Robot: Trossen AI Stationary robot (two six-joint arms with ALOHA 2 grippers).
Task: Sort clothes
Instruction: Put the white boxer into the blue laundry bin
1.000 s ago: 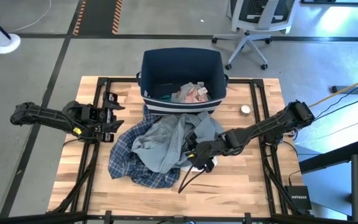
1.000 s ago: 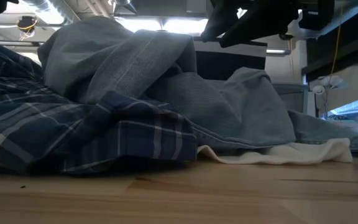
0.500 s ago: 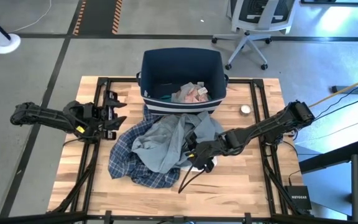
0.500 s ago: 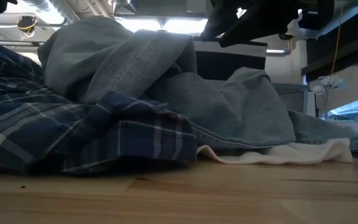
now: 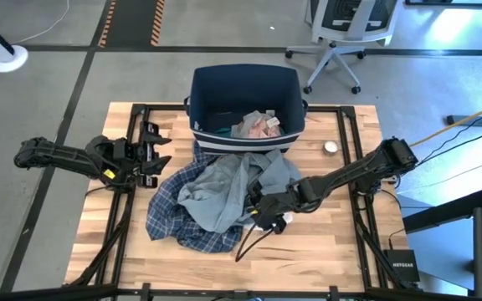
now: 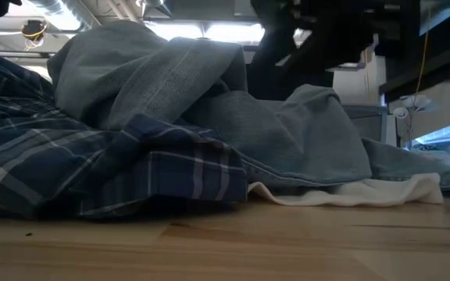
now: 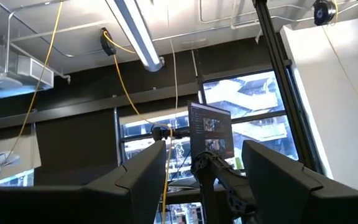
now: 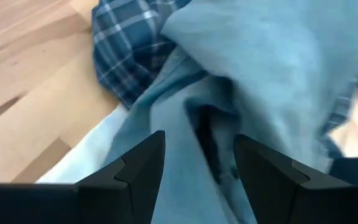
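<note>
A pile of clothes lies in the middle of the table. The large light grey-blue garment lies on top of the blue-and-white plaid shirt. A white piece sticks out from under the pile. Pink pieces lie in the navy bin at the far edge. My right gripper is open, low over the right side of the grey-blue garment; whether it touches the garment, I cannot tell. My left gripper is open and empty, left of the pile. I cannot make out a black piece.
A small round object lies on the table right of the bin. A black cable runs across the wood near the pile's front. Bare wood shows along the near edge. An office chair stands beyond the table.
My right gripper has gone a little toward the table's near left and down onto the pile's right side. The clothes have kept their shape.
</note>
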